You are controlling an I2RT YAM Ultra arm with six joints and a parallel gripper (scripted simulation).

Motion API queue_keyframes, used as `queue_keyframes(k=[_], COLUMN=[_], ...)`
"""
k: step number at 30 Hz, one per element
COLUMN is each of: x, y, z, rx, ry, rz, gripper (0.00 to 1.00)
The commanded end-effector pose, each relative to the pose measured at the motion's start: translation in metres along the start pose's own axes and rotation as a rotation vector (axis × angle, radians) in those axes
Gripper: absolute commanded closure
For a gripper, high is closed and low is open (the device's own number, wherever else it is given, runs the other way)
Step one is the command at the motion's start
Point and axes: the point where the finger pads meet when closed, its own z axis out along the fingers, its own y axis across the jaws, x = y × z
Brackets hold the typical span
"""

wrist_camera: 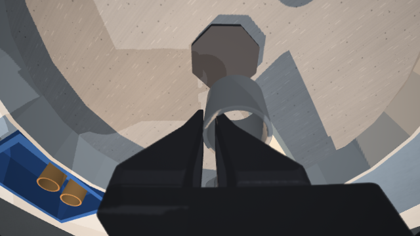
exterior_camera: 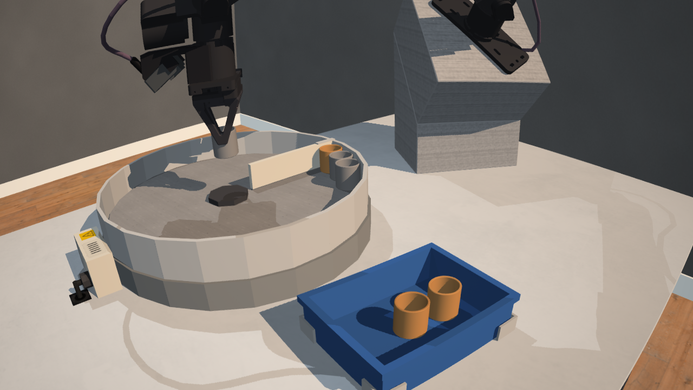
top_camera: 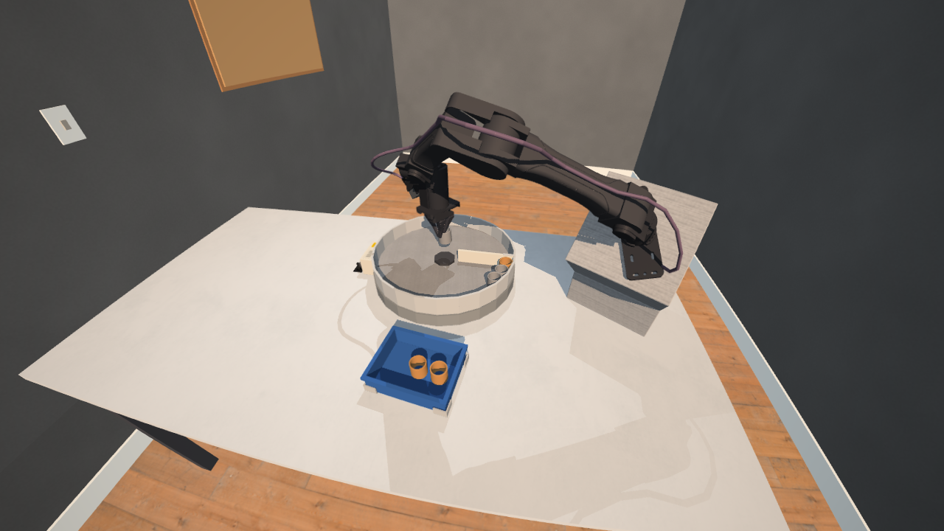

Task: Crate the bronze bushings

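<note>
My gripper (top_camera: 442,232) (exterior_camera: 221,140) (wrist_camera: 209,118) is shut on the wall of a grey steel bushing (top_camera: 446,237) (exterior_camera: 227,148) (wrist_camera: 234,93), one finger inside its bore. It holds it above the far part of the turntable (top_camera: 442,307) (exterior_camera: 208,259) (wrist_camera: 147,29). A bronze bushing (top_camera: 504,262) (exterior_camera: 327,162) stands on the turntable's right, beside two steel bushings (top_camera: 493,277) (exterior_camera: 347,179) in a row along the wall. The blue crate (top_camera: 389,349) (exterior_camera: 344,349) (wrist_camera: 20,178) holds two upright bronze bushings (top_camera: 417,369) (exterior_camera: 411,320) (wrist_camera: 54,174).
A cream divider (top_camera: 484,257) (exterior_camera: 281,167) stands on the turntable beside the bronze bushing. A dark hub (top_camera: 444,259) (exterior_camera: 227,195) (wrist_camera: 226,49) is at its centre. A raised wall rings the turntable. A cream box (exterior_camera: 99,264) with a warning label is at its left.
</note>
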Motion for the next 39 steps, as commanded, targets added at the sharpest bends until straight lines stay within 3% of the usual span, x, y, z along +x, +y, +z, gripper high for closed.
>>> queue_keyframes(k=[1, 4, 6, 8, 39], x=[-0.016, -0.016, -0.015, -0.017, -0.023], y=[0.013, 0.013, 0.008, 0.008, 0.012], z=[-0.025, -0.025, -0.003, 0.005, -0.001], rx=[-0.001, 0.0, 0.003, 0.002, -0.007], ry=[-0.059, -0.058, -0.038, -0.038, -0.061], rz=[-0.021, -0.021, -0.024, -0.024, -0.024], gripper=[1.0, 1.0, 1.0, 1.0, 1.0])
